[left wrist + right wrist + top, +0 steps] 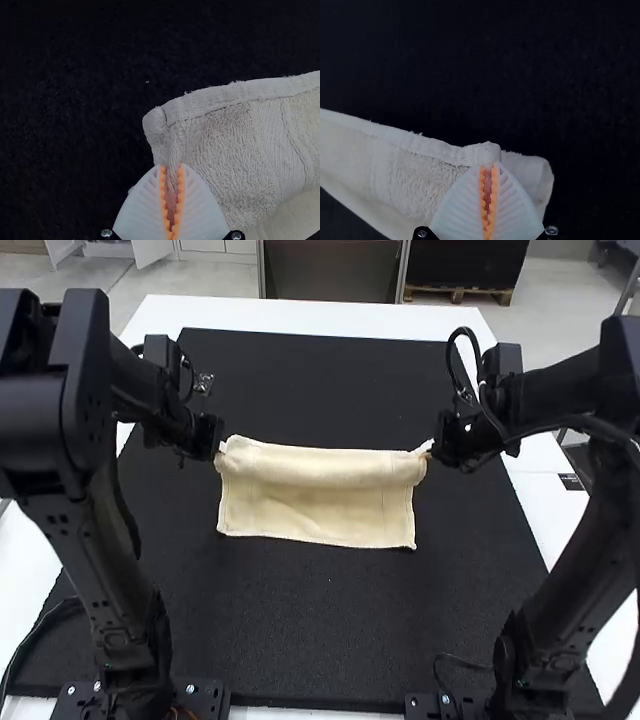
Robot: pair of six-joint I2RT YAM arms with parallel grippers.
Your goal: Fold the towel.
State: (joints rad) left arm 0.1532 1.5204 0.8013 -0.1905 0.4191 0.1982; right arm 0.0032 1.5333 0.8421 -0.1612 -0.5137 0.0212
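The cream towel (316, 510) lies across the middle of the dark mat, its upper part raised in a loose roll between the grippers and its lower part flat. At its far left corner is my left gripper (219, 448); my right gripper (430, 452) is at the far right corner. In the left wrist view, the left gripper (171, 172) is shut on the towel (225, 135) close to a hemmed corner. The right wrist view has the right gripper (489, 170) pinching the towel (420, 165) at its hemmed edge, with a flap of cloth behind the fingers.
A black mat (320, 630) covers most of the white table (300, 315). Both arms stand at the near side, left and right, and reach over the mat's sides.
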